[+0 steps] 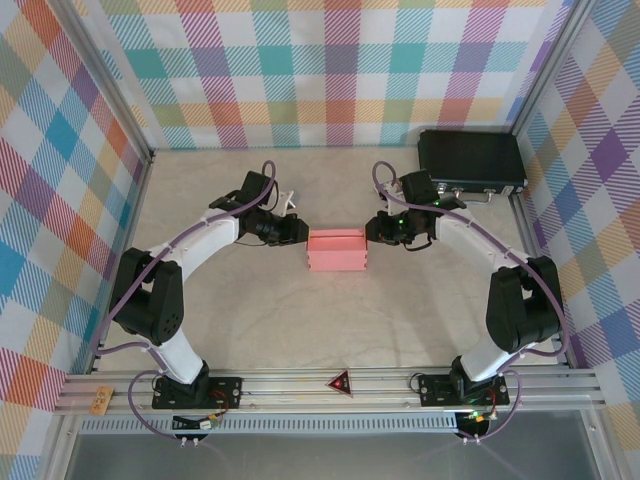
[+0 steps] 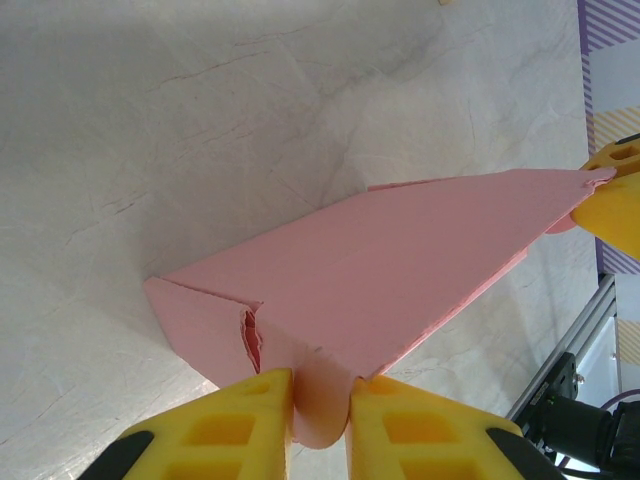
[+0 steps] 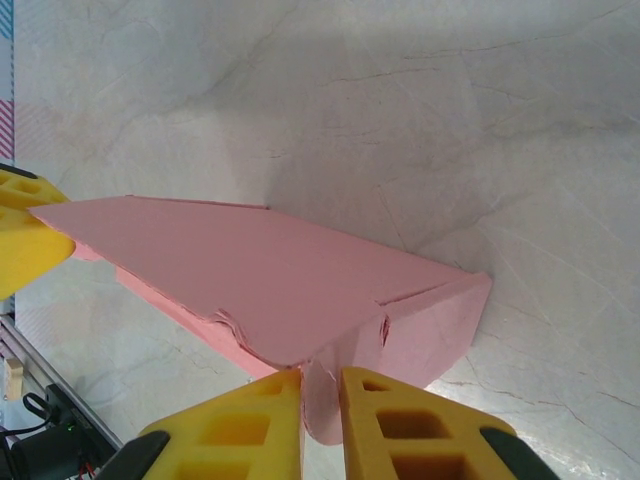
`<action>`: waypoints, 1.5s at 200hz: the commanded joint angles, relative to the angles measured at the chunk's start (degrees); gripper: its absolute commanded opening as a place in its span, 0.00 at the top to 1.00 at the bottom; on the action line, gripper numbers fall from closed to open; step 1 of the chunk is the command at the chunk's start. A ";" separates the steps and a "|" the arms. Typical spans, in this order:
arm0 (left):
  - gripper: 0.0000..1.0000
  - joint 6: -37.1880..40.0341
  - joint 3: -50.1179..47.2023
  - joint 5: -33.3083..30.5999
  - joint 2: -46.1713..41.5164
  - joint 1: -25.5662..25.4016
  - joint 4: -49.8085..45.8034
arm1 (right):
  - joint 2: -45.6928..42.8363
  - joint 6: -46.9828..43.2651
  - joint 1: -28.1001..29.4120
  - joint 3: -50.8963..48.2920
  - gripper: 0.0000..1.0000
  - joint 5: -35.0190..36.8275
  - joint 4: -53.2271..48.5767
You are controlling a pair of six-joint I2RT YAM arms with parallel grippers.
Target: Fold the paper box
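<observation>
The paper box (image 1: 338,252) is a salmon-pink shallow cardboard box in the middle of the table, between my two arms. My left gripper (image 1: 301,234) is shut on the rounded end tab at its left end; in the left wrist view the yellow fingers (image 2: 250,425) pinch that tab, with the paper box (image 2: 400,270) stretching away. My right gripper (image 1: 370,229) is shut on the tab at the right end; in the right wrist view the yellow fingers (image 3: 395,425) squeeze the pink tab, and the paper box (image 3: 250,280) reaches to the opposite gripper's finger (image 3: 25,240).
A black hard case (image 1: 471,160) lies at the back right corner. Checked walls stand on three sides, and an aluminium rail (image 1: 330,385) runs along the near edge by the arm bases. The pale marble-look tabletop (image 1: 330,320) stretches around the box.
</observation>
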 commanded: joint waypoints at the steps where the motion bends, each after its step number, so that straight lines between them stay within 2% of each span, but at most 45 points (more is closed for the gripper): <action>1: 0.80 -0.55 -1.02 0.53 -1.21 -0.83 -0.54 | 1.18 0.57 0.49 0.37 0.82 -2.09 1.04; 300: 0.80 1.92 -0.38 -2.97 0.15 -1.88 -4.39 | 2.08 1.01 0.55 2.30 0.80 -3.59 -0.27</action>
